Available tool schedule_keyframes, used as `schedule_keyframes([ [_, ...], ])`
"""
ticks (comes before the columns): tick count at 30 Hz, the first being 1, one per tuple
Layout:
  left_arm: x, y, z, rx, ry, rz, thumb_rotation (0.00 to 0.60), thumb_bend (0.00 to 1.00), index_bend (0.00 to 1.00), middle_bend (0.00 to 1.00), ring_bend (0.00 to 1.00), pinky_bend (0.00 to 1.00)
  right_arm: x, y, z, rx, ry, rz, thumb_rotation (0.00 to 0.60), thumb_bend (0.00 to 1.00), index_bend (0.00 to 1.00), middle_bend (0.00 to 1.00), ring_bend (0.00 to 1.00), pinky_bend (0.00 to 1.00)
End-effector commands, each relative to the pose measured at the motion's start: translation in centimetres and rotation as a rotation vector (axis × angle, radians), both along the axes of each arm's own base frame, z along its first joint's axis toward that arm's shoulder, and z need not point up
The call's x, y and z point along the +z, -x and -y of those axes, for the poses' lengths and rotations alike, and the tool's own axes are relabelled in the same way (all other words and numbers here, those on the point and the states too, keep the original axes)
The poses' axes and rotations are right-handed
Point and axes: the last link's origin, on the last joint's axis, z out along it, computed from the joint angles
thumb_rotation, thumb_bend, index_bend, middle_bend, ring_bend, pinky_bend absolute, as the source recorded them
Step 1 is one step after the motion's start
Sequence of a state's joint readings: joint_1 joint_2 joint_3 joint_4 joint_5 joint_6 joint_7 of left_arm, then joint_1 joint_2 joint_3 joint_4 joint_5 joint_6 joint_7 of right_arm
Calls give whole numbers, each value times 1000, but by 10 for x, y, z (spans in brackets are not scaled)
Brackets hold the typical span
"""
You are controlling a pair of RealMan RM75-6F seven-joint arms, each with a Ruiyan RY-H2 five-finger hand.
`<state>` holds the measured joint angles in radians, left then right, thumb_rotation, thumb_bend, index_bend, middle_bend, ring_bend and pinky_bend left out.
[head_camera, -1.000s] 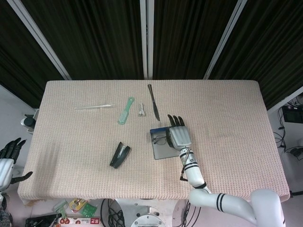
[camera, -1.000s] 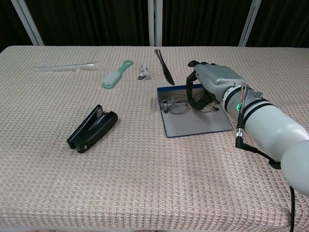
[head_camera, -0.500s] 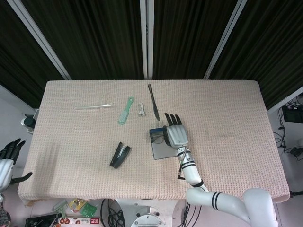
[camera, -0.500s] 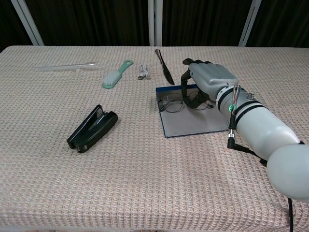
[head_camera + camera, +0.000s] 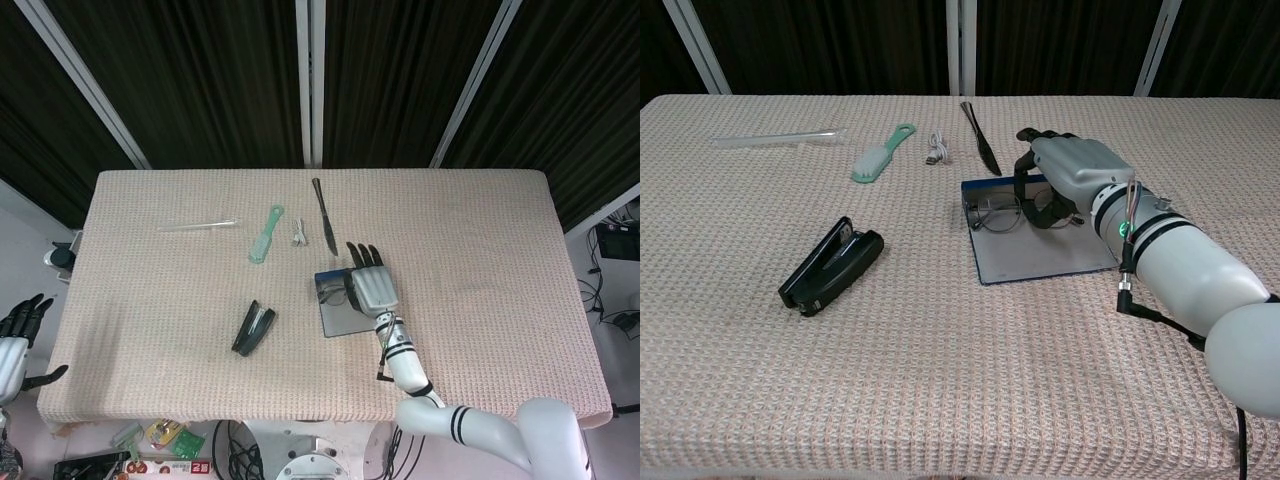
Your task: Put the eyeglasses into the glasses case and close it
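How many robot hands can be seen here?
2. The right hand is over the open glasses case, fingers curled around the eyeglasses. The left hand hangs off the table's left edge, visible only in the head view.

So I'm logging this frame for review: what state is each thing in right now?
glasses case: open, lying flat
eyeglasses: on the case, right hand's fingers curled over them
right hand: on the eyeglasses; grip not clear
left hand: off the table's edge, holding nothing
stapler: open, untouched
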<state>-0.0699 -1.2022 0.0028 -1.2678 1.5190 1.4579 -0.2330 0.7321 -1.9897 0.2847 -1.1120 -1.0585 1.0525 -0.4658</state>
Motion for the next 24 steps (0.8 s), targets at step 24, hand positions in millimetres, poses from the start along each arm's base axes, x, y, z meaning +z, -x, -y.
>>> schedule_keyframes([
  [24, -1, -2, 0, 3, 9, 0, 600, 107, 48, 30, 44, 191, 30, 11, -26, 120, -31, 50, 600, 482, 89, 0, 0, 0],
])
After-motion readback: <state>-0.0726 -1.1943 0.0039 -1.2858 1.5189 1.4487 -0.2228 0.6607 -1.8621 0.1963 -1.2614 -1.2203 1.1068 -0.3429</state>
